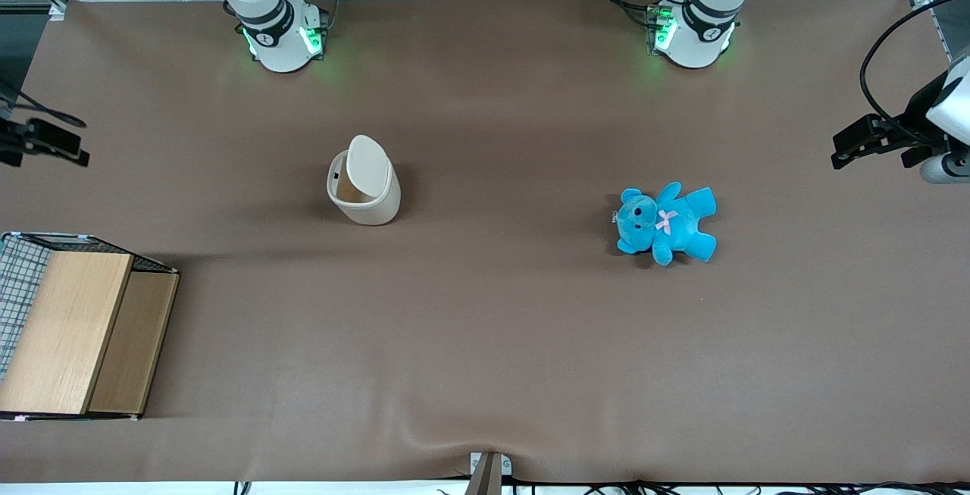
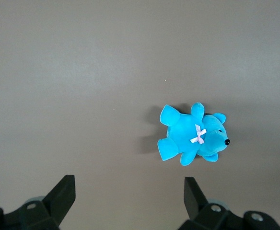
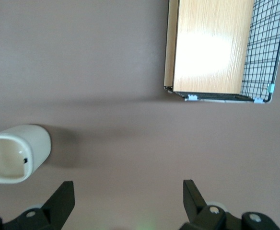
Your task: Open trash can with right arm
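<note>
Trash can point(image 1: 364, 190) lid flipped up, upright on tabletop point(image 1: 485, 328); gripper point(image 3: 125, 203) high above, fingers spread wide, holding nothing.

I see one trash can point(image 1: 364, 190) near my right gripper's fingers. I see one blue teddy point(image 1: 664, 223), well apart from them. I see one wire basket point(image 1: 72, 327) with a wood top, near them. I have two grippers point(image 3: 129, 203), each with its two fingers spread apart.

bright even light, soft shadows, glare on the wire basket point(image 3: 212, 45) top.
</note>
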Controlling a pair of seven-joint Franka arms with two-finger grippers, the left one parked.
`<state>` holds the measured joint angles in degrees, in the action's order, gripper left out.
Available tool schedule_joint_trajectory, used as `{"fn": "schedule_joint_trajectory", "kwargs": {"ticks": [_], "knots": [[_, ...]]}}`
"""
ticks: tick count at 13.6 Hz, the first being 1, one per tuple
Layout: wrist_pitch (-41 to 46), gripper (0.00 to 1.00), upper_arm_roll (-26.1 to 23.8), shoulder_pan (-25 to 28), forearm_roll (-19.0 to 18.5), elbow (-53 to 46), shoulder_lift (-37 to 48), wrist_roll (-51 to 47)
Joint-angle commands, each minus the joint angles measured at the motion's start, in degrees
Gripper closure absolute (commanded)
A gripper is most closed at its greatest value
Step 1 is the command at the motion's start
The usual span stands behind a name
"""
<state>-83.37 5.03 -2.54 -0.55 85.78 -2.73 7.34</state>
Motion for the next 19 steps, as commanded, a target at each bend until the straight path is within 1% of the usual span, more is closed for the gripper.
{"fn": "schedule_joint_trajectory", "kwargs": {"ticks": [1,3,6,7,11,19], "knots": [[7.2,0.00,-0.7,-0.8,2.1,-6.8,0.1,-3.0],[8.8,0.00,-0.9,-0.7,2.1,-8.1,0.2,-5.0],[9.0,0.00,-0.9,-0.4,1.3,-9.1,0.3,-5.1],[9.0,0.00,-0.8,-0.5,1.9,-9.4,0.3,-5.1],[8.9,0.00,-1.0,-0.5,1.3,-9.4,0.0,-5.1],[9.0,0.00,-1.0,-0.5,1.5,-9.4,0.1,-5.3]]}}
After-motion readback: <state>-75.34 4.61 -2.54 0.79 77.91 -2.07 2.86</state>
